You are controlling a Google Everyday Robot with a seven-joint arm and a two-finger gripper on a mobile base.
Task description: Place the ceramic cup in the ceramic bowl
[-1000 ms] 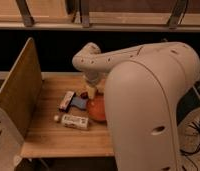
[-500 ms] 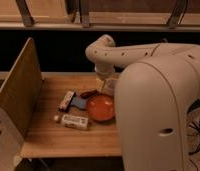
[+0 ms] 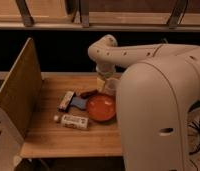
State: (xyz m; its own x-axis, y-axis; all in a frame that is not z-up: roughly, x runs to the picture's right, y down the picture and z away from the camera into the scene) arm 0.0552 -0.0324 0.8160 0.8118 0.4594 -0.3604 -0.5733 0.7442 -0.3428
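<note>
— What sits on the wooden table (image 3: 48, 142)?
— An orange-red bowl (image 3: 101, 107) near the middle. Just left of it are a flat blue thing (image 3: 79, 103) and a small box (image 3: 66, 100), lying aslant.
— And nearer the front?
— A white bottle (image 3: 74, 121) on its side (cap end to the left).
— Farther back?
— A dark reddish thing (image 3: 89, 93). The gripper (image 3: 110, 85) hangs over the table there, by the bowl's far rim.
— The left edge?
— A wooden board (image 3: 20, 90) stands upright.
</note>
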